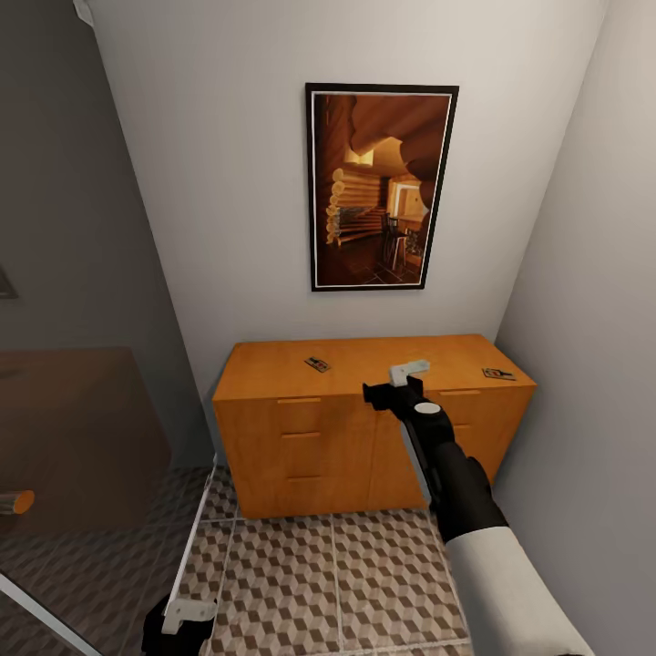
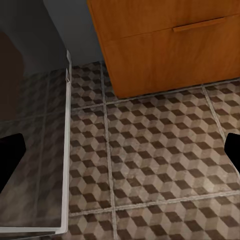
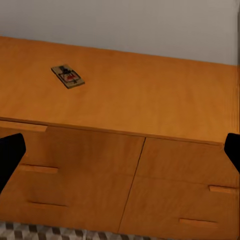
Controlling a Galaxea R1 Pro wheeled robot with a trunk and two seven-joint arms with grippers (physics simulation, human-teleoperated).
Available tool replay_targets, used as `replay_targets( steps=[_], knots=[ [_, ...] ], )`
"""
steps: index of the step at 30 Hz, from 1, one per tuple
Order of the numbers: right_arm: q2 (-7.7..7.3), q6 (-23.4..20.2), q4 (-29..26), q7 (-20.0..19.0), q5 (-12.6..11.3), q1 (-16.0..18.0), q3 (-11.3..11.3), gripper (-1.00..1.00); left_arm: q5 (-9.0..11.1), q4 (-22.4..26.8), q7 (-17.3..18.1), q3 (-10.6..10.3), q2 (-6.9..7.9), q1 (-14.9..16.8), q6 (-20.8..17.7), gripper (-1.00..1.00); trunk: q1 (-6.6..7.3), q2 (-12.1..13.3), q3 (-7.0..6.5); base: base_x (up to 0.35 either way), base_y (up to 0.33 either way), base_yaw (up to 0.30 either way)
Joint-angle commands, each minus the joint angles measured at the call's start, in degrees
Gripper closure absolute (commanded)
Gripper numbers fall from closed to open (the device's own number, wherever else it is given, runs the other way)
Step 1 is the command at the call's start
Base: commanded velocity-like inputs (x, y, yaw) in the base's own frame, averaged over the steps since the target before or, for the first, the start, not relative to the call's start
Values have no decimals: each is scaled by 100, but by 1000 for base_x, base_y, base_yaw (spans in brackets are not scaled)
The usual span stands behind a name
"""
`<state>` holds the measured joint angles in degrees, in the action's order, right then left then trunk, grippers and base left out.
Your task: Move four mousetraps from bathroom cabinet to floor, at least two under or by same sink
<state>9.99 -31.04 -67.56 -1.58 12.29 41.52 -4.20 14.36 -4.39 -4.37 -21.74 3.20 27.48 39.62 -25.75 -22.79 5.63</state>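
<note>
Now right gripper [image 1: 394, 383], jaws spread, hovers at cabinet [image 1: 301, 446] front edge; one mousetrap [image 1: 317, 364] beyond-left, another [image 1: 497, 374] right.

Head and wrist cameras share the cabinet [image 1: 364, 428]

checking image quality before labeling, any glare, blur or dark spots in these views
Head view: even soft light, no glare, glass panel dims the left. Left wrist view: sharp floor, black end effector fingertips at the edges. Right wrist view: mousetrap slightly soft.
</note>
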Motion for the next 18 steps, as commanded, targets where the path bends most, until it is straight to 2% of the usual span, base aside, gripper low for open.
replay_targets(
  steps=[1, 8, 11, 14, 15, 18],
  knots=[
    [1, -103, 7, -22, 51, 90, -2, -100, 14, -18, -28, -49, -3, 10, 31, -100, -4, -13, 14, 0, 0, 0],
    [1, -465, 416, -75, 47, 898, -2, -100, 14, -18, -28, -49, -3, 9, 29, -100, -4, -13, 14, 0, 0, 0],
    [1, -507, 996, -84, 49, 1364, -2, -100, 14, -18, -28, -49, -6, 5, 29, -100, -4, -13, 14, 0, 0, 0],
    [1, -503, 1487, -86, 52, 1661, -2, -100, 14, -18, -28, -49, -6, 5, 29, -100, -4, -13, 14, 0, 0, 0],
    [1, -494, 1812, -87, 55, 1854, -2, -100, 14, -18, -28, -49, -5, 6, 29, -100, -4, -13, 14, 0, 0, 0],
    [1, -438, 2205, -88, 55, 2097, -2, -100, 14, -18, -28, -49, -7, 7, 30, -100, -4, -13, 14, 0, 0, 0]
  ],
)
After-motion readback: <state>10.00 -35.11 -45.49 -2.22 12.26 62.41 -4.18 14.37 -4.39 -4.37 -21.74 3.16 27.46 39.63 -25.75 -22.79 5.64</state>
